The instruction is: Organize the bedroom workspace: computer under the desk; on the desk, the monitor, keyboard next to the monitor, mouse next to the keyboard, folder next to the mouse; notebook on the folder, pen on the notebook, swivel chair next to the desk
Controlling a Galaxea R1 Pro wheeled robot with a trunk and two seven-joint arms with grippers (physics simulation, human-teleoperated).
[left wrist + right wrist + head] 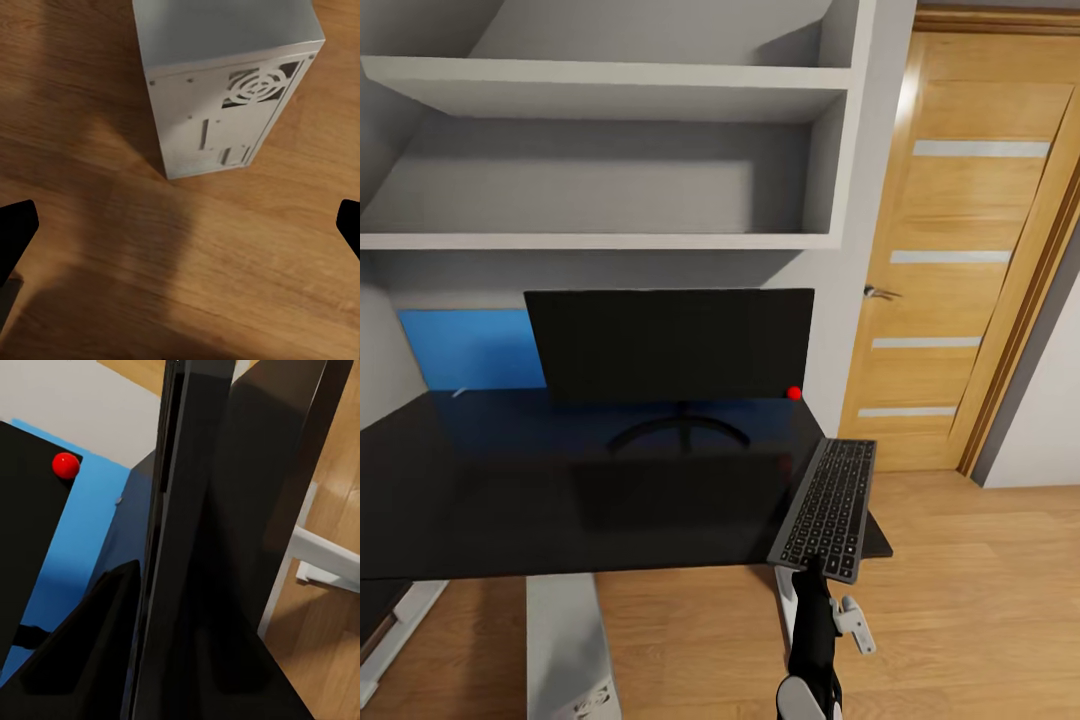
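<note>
The black monitor [670, 345] with its red dot stands at the back of the glossy black desk [510, 490]. The slim keyboard [828, 508] lies lengthwise over the desk's right end, its near end past the front edge. My right gripper [815, 575] comes up from below and is shut on that near end. In the right wrist view the keyboard [171, 510] runs edge-on between the dark fingers [86, 660], with the monitor [22, 532] beyond. The white-grey computer [565, 650] stands on the floor under the desk. My left gripper [180, 232] hangs open above the floor near the computer [225, 82].
A bright blue flat panel [470, 348] stands upright behind the monitor's left end, a small pale thing [458, 392] at its foot. Grey wall shelves [600, 240] hang over the desk. A wooden door [960, 250] is to the right. The white desk leg [322, 555] stands on wood floor.
</note>
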